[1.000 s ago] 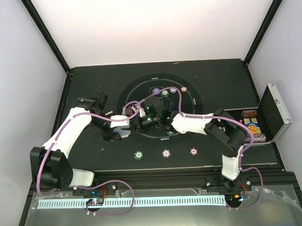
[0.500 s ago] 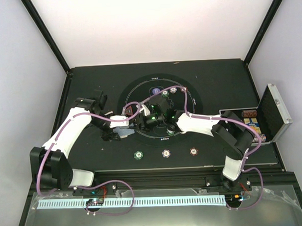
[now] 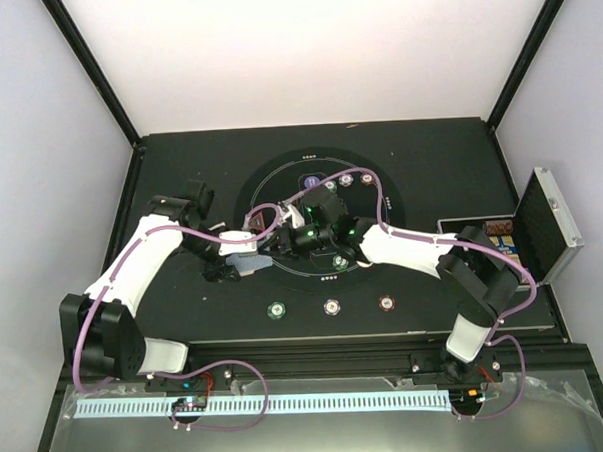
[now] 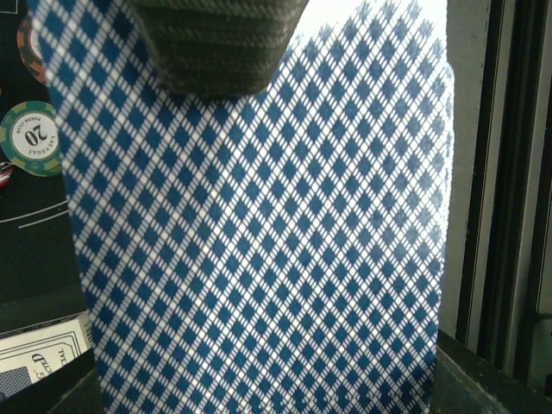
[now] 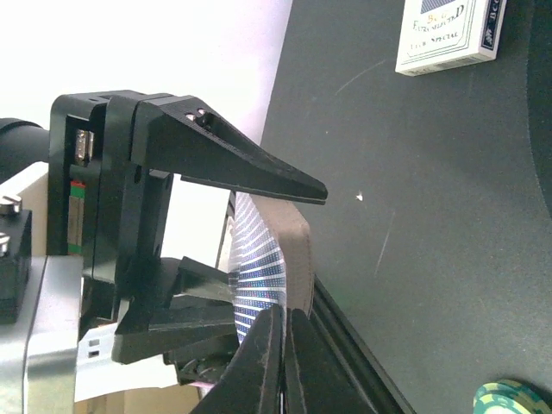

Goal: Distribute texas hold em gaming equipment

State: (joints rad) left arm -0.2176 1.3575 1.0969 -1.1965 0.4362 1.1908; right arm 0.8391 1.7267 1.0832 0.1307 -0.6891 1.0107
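Three chips (image 3: 332, 307) line the table's (image 3: 429, 160) near edge. No cards dealt: left gripper (image 3: 245, 259) clamps the deck (image 4: 259, 241), right gripper (image 5: 283, 332) pinches its edge.

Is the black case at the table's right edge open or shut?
Open. The case has its lid standing upright, and a row of chips shows inside the tray.

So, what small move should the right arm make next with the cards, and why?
Probably slide the right gripper away from the left gripper, drawing one card off. Its fingers look closed on the edge of the deck of cards that the left gripper clamps, so a card seems pinched and ready to pull free.
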